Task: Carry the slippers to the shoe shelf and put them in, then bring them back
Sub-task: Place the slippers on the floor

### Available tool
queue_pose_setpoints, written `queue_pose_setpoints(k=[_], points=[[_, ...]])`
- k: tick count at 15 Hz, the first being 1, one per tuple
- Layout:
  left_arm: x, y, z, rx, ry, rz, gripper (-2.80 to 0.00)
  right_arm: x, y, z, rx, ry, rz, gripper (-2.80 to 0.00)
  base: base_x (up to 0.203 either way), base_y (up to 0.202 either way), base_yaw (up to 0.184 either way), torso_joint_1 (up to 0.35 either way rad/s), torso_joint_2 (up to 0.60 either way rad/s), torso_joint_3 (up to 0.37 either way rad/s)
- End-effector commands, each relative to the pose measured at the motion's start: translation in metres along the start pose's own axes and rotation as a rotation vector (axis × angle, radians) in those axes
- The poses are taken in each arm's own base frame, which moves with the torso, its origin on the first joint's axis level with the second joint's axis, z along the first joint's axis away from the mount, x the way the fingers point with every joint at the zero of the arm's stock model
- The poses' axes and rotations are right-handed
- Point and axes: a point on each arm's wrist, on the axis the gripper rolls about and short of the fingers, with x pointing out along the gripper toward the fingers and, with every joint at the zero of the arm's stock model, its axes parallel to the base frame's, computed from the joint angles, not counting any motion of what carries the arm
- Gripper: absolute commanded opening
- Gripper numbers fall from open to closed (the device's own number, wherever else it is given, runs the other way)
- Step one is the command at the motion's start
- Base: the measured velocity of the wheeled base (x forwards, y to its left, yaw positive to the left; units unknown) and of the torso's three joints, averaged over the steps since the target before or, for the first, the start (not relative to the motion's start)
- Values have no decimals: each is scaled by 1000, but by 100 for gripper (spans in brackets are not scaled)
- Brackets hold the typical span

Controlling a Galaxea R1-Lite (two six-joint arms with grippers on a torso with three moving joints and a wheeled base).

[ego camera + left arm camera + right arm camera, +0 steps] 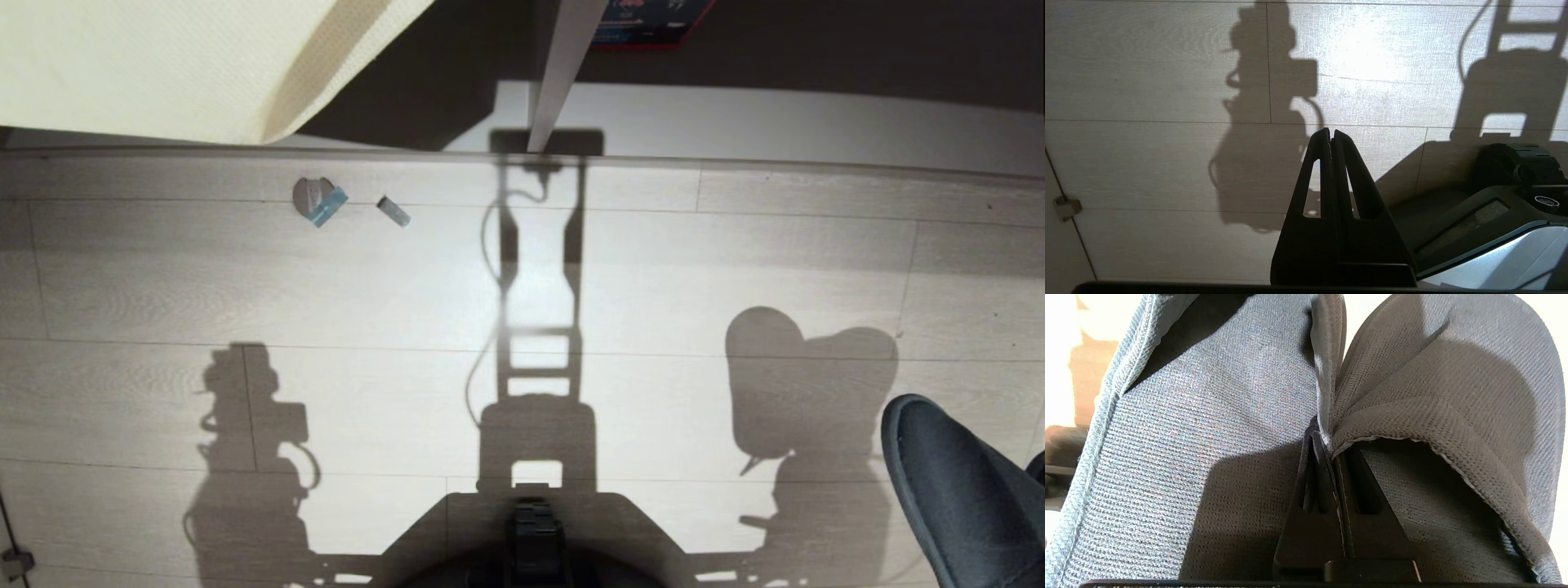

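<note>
Pale wood-plank floor (163, 269) fills most of the head view, crossed by the robot's own shadows. At far left a cream textured cloth (180, 65) overhangs the floor; a pale slanted post (563, 73) stands at far centre, with a dark box (645, 20) behind it whose printing is too small to read. Two small scraps lie on the far-left floor: a grey disc with a blue strip (318, 200) and a small tube-like piece (393, 211).

The slippers (963, 498) show in the head view only at the near right corner, as one dark toe end raised above the floor. The right wrist view alone shows the grip: the right pincer (1331, 445) is closed on the pinched fabric edges of both slippers, side by side.

The left wrist view alone shows the left pincer (1331, 132), closed, holding nothing, above the bare floor beside the robot base (1494, 228).
</note>
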Motion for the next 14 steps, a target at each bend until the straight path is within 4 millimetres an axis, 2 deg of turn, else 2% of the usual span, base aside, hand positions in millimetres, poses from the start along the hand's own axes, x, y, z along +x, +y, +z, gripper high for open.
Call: queue_pose_setpoints(k=[1, 8, 14], points=[[0, 0, 0, 0, -1, 0, -280, 0, 0, -2, -7, 11, -1, -280, 0, 0, 0, 0, 0, 0], [0, 0, 0, -2, -3, 0, -280, 0, 1, -5, -1, 52, 25, -280, 0, 0, 0, 0, 0, 0], [0, 0, 0, -2, -3, 1, -280, 0, 1, -5, -1, 50, 25, -280, 0, 0, 0, 3, 3, 160]])
